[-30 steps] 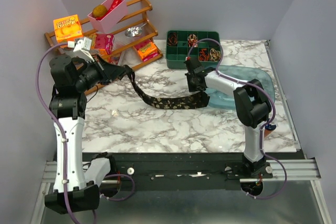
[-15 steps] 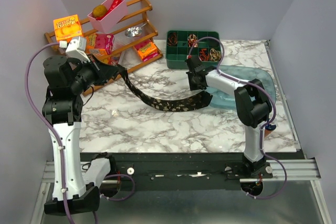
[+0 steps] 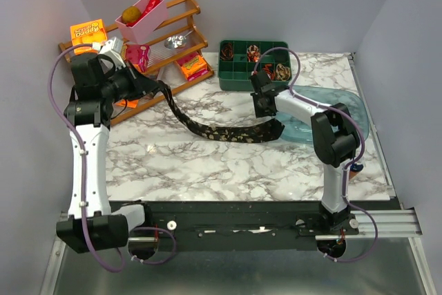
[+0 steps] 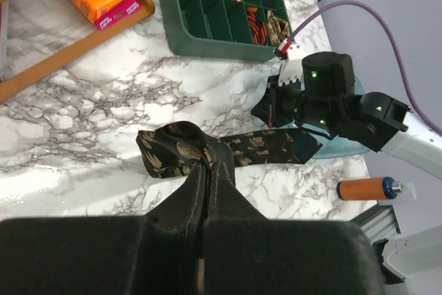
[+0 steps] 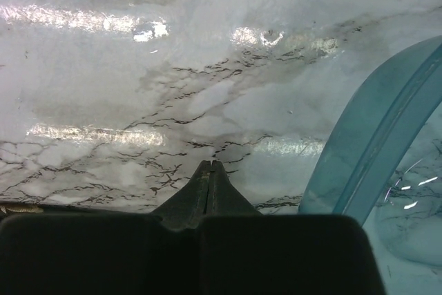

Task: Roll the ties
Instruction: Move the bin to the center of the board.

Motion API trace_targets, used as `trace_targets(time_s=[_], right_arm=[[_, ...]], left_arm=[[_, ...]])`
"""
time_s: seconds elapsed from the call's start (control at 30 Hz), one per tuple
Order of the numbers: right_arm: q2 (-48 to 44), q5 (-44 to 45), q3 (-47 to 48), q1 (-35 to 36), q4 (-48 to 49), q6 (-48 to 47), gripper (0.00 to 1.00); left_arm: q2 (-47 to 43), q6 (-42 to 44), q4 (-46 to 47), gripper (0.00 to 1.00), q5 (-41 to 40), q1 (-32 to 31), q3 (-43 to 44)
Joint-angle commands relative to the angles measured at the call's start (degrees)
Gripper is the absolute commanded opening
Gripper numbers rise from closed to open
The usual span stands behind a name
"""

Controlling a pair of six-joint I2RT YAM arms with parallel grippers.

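Tie [image 3: 221, 132] strung between the arms, left tool [image 3: 160, 88] clamped on one end.
Top view: tie leaves the left tool above the bench [image 3: 207, 170], sags onto the marble and ends just beside the right tool [image 3: 266, 117], near the blue tray [image 3: 345, 108]; rolled ties [image 3: 282, 71] sit in the green divider tray [image 3: 235, 85] at the back. Left wrist: fingers [image 4: 197, 177] fully closed on the tie's folded end. Right wrist: fingers [image 5: 200, 188] pressed together, nothing visible between them, marble beyond the tips; can't tell whether they pin the tie.
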Motion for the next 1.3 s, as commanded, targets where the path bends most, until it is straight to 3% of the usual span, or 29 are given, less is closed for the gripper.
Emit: trace_targets(time_s=[0.0,0.23,0.37,0.53,0.93,1.27], right_arm=[[-1.17,-0.26,2.35,-0.70,-1.24,-2.44,0.01],[-3.02,-6.93,4.54,-1.14,-0.62,-6.39,0.01],[-3.99,-12.38,3.85,-1.14,-0.18,-8.32,0.01],[-0.21,-16.87,5.07,-0.96,-5.34,-8.77,0.01],[3.05,-8.80,6.31,2.20,-18.54,-8.77,0.01],[0.15,-10.20,1.30,4.84,-19.52,-8.42,0.01]], left_arm=[[3.93,0.34,1.39,0.00,3.33,0.80,-1.21],[4.12,-1.05,2.35,0.00,-2.29,3.43,-5.60],[1.49,-5.89,7.62,0.00,-0.11,7.73,-12.96],[0.07,-7.83,10.36,0.00,1.04,9.42,-14.84],[0.77,-9.32,11.15,0.00,5.43,9.24,-12.11],[6.74,-6.69,7.38,0.00,4.83,2.21,-6.23]])
